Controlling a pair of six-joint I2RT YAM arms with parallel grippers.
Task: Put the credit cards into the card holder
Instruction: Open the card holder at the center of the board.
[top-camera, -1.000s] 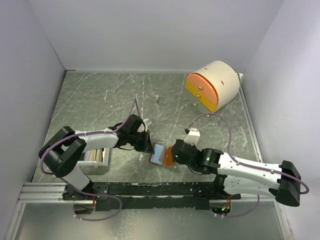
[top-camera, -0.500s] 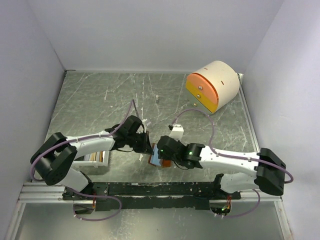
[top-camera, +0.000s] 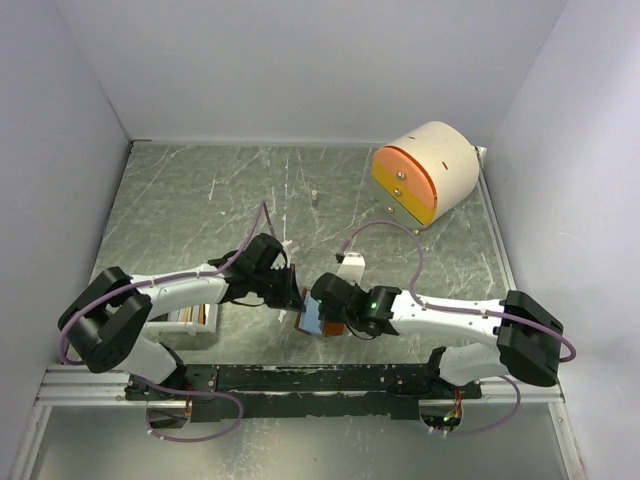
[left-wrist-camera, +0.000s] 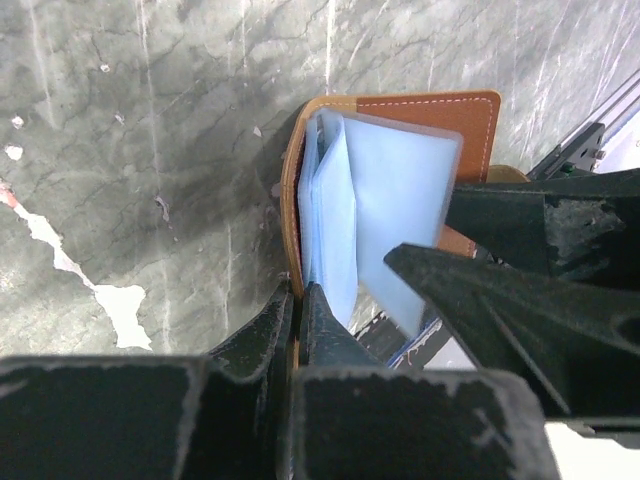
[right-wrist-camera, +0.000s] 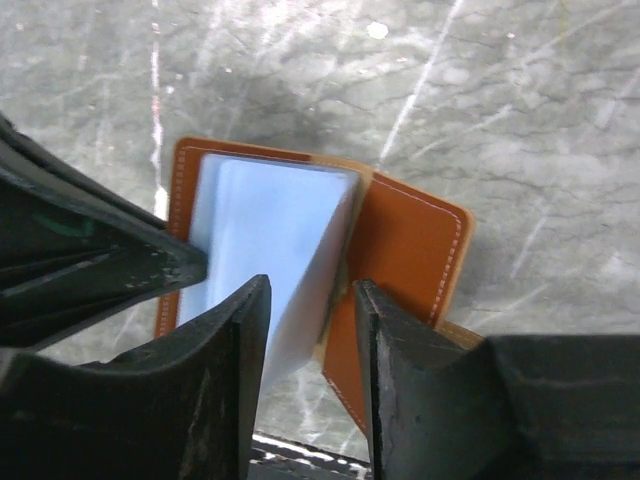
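Observation:
The card holder (top-camera: 316, 320) lies open near the front middle, rust-brown with pale blue pockets (left-wrist-camera: 385, 215). My left gripper (left-wrist-camera: 296, 300) is shut on the edge of its brown cover and also shows in the top view (top-camera: 296, 299). My right gripper (right-wrist-camera: 312, 335) is open, its jaws on either side of a raised pale blue pocket leaf (right-wrist-camera: 270, 230); the other brown cover (right-wrist-camera: 400, 260) lies flat beside it. That gripper sits right over the holder in the top view (top-camera: 326, 298). Credit cards (top-camera: 186, 314) show only as a thin stack in a white tray, mostly hidden by my left arm.
The white tray (top-camera: 200, 326) stands at the front left under my left forearm. A big cream-and-orange round drawer unit (top-camera: 425, 170) stands at the back right. A small pale object (top-camera: 314, 196) lies at the back middle. The black base rail (top-camera: 300, 378) runs along the near edge.
My right gripper has moved left from beside the card holder to right over it, onto the blue pocket leaf. My left gripper has kept its grip on the cover edge.

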